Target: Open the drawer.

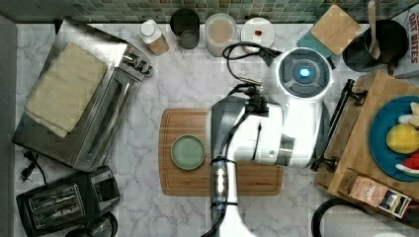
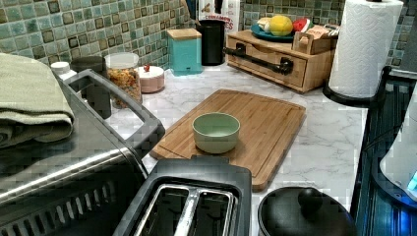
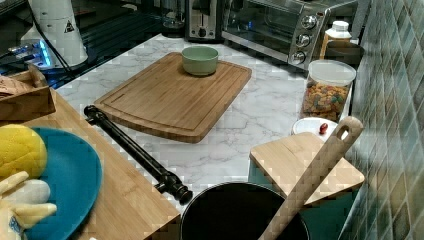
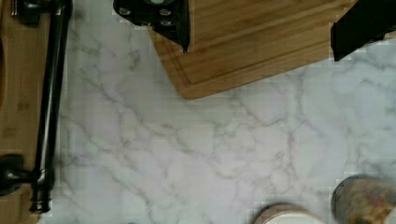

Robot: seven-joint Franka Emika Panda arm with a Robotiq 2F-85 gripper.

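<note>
The drawer (image 2: 268,66) is the front of a light-wood box at the top view's right; its front sits flush with the box. Its long black bar handle (image 1: 339,123) (image 2: 255,58) (image 3: 135,150) runs along that front. In the wrist view the handle (image 4: 49,102) lies at the picture's edge, over marble. My gripper (image 4: 261,32) is open, with its black fingers (image 4: 170,23) wide apart and nothing between them. It hangs over the corner of the cutting board (image 4: 252,42), apart from the handle. The white arm (image 1: 296,98) stands between board and drawer in the top view.
A green bowl (image 1: 188,152) sits on the bamboo cutting board (image 1: 178,187). A blue plate of fruit (image 1: 383,143) and a small box rest on the drawer unit. Toaster oven (image 1: 94,113), toaster (image 1: 54,205), jars (image 1: 220,32) and paper towel roll (image 2: 364,46) ring the marble counter.
</note>
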